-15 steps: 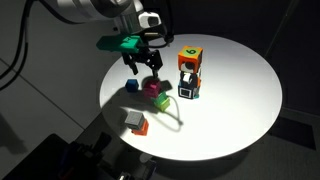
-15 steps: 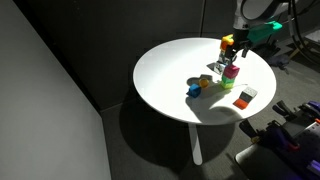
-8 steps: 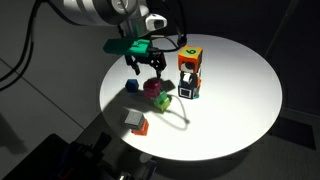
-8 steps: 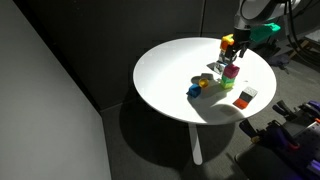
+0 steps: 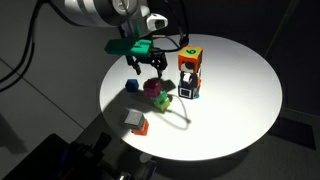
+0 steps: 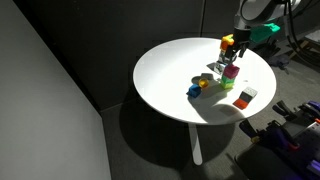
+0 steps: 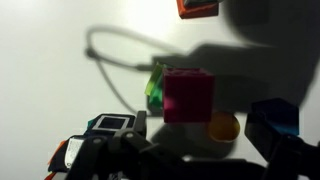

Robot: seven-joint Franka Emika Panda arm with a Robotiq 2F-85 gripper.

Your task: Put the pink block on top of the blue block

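The pink block sits on a green block, above the round white table. The blue block lies just beside it. My gripper hovers above the pink block, open and empty, fingers pointing down. In the wrist view the pink block is centred ahead of the dark fingers, the blue block is to its right, and the green block is behind it. The pink block and blue block also show in an exterior view.
A stack of orange and dark blocks stands close beside the gripper. An orange-red block with a grey block on top lies near the table's front edge. A small yellow ball sits between the pink and blue blocks. A thin cable's shadow loops across the table.
The gripper has shifted slightly sideways towards the stack, staying above the pink block and open. The blocks have not moved.
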